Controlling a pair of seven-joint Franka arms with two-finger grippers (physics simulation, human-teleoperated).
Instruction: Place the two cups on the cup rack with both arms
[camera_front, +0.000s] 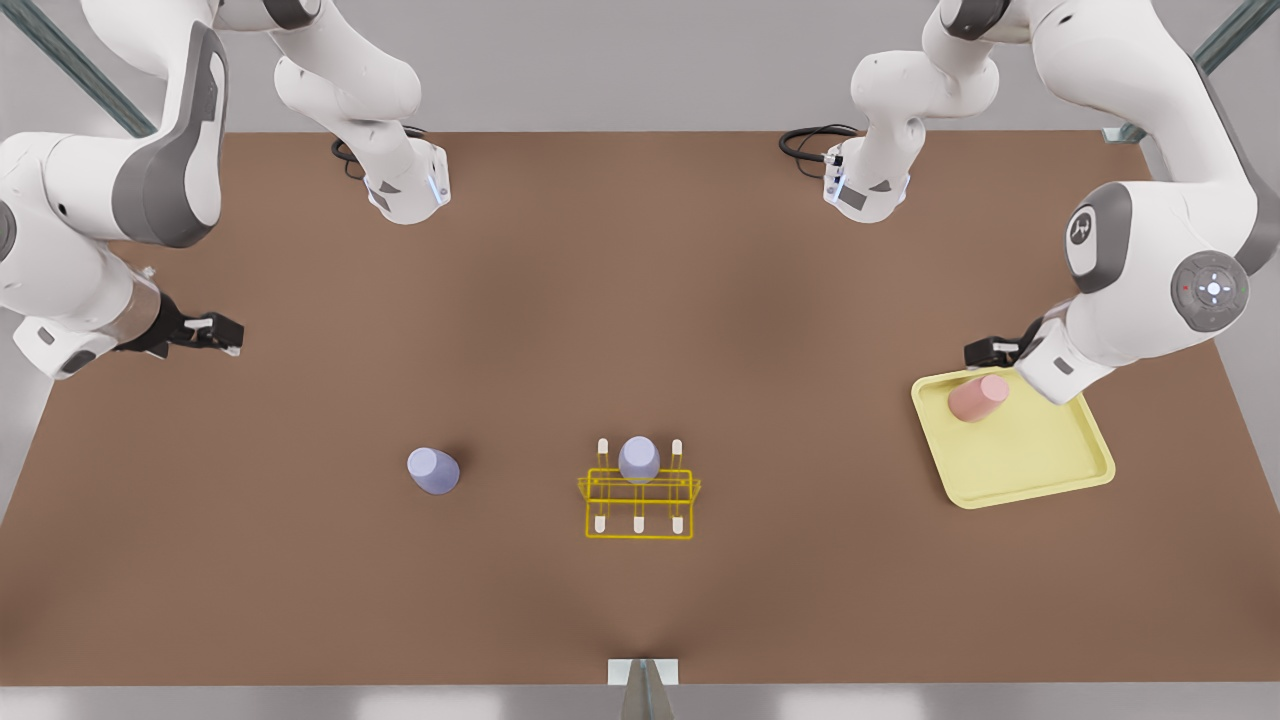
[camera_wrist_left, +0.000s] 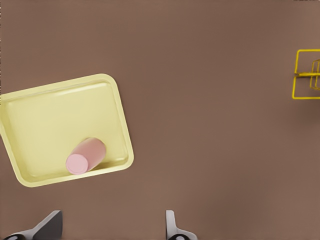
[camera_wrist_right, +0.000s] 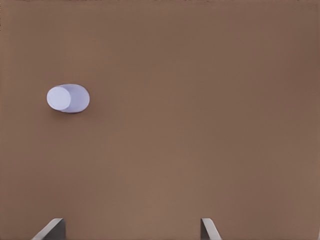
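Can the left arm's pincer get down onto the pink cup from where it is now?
Probably yes. The left pincer hangs open just beside the pink cup, which stands alone on the pale-yellow tray. Nothing lies between them, and the tray's low rim should not block a descent from above.

The cup rack (camera_wrist_left: 307, 75) is cut off by the picture's edge in the left wrist view, so its pegs cannot be seen. In the front view, the lavender cup (camera_front: 639, 458) on the cup rack hides the peg under it. Both wrist views show just the finger tips (camera_wrist_left: 172, 227) (camera_wrist_right: 207, 229), cut off at the edge.
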